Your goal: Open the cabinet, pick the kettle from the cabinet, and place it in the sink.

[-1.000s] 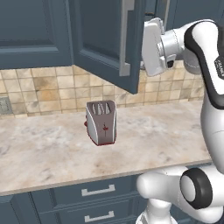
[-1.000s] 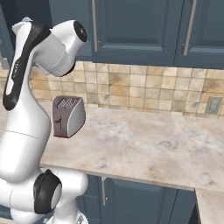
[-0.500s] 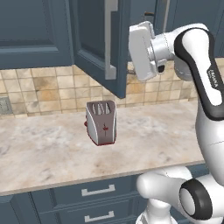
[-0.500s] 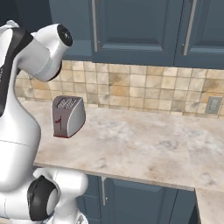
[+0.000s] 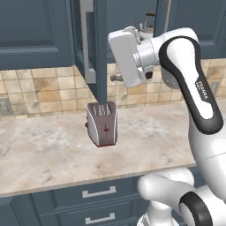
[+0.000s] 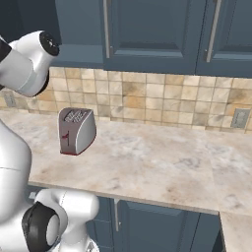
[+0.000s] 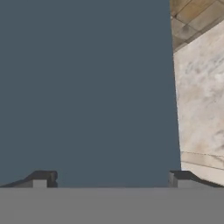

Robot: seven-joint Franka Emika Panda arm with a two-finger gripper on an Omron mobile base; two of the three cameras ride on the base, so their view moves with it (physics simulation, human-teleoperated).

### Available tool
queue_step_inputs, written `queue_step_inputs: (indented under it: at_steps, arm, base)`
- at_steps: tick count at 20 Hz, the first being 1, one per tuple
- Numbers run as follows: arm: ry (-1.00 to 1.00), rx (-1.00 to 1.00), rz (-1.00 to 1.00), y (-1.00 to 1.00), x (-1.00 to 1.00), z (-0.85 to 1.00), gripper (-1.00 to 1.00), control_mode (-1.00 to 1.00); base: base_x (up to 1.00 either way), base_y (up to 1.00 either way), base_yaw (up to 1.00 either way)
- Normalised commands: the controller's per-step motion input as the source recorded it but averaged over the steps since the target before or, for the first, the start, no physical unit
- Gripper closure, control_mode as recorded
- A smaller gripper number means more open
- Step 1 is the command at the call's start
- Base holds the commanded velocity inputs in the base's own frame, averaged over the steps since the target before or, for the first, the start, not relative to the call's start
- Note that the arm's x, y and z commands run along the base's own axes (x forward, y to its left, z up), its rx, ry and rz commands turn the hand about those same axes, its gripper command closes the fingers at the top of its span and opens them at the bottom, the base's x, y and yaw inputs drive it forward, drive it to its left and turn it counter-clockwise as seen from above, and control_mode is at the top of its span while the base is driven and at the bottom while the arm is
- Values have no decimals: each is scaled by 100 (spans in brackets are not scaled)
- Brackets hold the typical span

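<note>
The cabinet door (image 5: 100, 53) stands swung out, edge-on in the left base view, with its silver bar handle (image 5: 84, 35) on the left side. The white hand (image 5: 126, 57) hangs just right of the door edge. In the hand view, my gripper (image 7: 111, 177) is open, its two tips wide apart against the flat dark blue door face (image 7: 87, 87), with nothing between them. Inside the open cabinet, the top of the kettle (image 5: 147, 27) shows above the forearm. The sink is out of view.
A silver toaster (image 5: 102, 123) (image 6: 76, 130) with red marks stands on the marble counter (image 5: 53, 154) right under the open door. Blue drawers (image 5: 99, 192) run below the counter. Closed wall cabinets (image 6: 147, 34) hang to the right, above a wall outlet (image 6: 239, 118).
The cabinet door has swung further open, from slanted to edge-on in the left base view. The hand has moved left and slightly down with it. The gripper stayed open.
</note>
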Motion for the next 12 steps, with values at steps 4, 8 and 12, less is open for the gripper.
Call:
queue_step_inputs:
  at_steps: [4, 8, 12]
  arm:
    - [0, -4, 0, 18, -2, -6, -100, -100]
    - [0, -8, 0, -5, -3, -1, -100, -100]
    - [0, -11, 0, -17, 0, 0, -100, -100]
  base:
    - [0, 0, 0]
    - [0, 0, 0]
    - [0, 0, 0]
